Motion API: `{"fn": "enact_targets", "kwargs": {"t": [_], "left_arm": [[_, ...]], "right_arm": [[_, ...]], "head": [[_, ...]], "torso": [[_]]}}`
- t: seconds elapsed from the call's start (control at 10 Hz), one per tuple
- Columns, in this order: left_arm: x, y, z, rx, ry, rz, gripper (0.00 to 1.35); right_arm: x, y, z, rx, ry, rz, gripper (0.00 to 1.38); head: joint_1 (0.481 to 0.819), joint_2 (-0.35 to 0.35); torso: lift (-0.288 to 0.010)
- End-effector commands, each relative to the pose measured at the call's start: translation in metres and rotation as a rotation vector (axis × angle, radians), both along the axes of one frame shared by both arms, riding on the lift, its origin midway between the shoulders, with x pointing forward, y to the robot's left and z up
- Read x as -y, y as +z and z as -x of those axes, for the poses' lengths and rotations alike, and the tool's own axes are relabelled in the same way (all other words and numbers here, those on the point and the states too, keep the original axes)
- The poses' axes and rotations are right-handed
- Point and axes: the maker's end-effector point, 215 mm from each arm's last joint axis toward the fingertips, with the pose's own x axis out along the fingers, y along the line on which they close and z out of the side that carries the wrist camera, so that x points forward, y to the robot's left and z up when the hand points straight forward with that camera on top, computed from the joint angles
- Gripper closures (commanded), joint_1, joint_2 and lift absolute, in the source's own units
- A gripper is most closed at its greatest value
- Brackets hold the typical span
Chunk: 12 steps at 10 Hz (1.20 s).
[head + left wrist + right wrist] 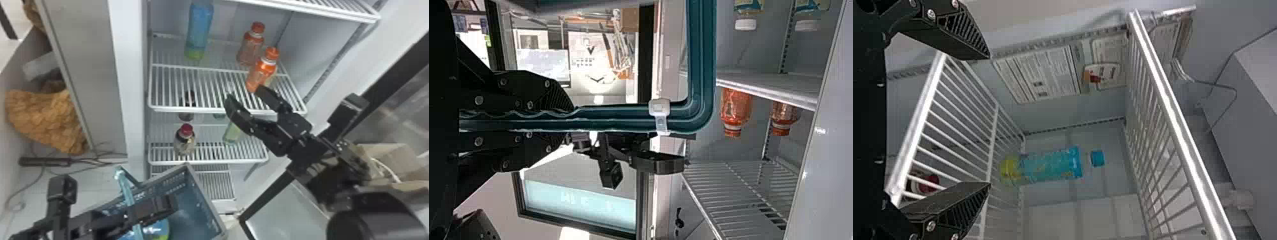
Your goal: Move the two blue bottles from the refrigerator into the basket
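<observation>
With left gripper [570,120] clamped on basket handle [702,55], right gripper [989,120] wide, avoid toppling blue bottle [1050,165] ahead by skewed entry.

Workroom or lab, by appearance; exact kind uncertain. Open wire-shelved refrigerator [127,63], ahead of right gripper [245,94]; cardboard box [387,150], to gripper's right; loose cables [95,157] on floor, well to its left.
</observation>
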Motion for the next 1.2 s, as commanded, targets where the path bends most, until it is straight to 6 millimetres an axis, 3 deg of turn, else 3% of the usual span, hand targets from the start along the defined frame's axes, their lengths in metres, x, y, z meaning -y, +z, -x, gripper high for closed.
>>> {"fn": "enact_targets", "kwargs": {"t": [0.0,0.5,1.1], "left_arm": [[0.0,0.0,0.001,0.0,0.0,0.001,1.2],[0.001,0.001,0.0,0.002,-0.003,0.004,1.2],[0.001,0.003,-0.002,0.007,-0.003,0.004,1.2]], "right_arm": [[-0.003,0.001,-0.018,0.015,-0.002,-0.01,0.15],[-0.009,-0.002,-0.084,0.046,-0.02,-0.012,0.15],[-0.031,-0.001,-0.138,0.054,-0.004,-0.024,0.15]], "head": [[0.695,-0.277],[0.695,-0.241],[0.695,-0.201]], "torso": [[-0.01],[-0.01],[-0.01]]}}
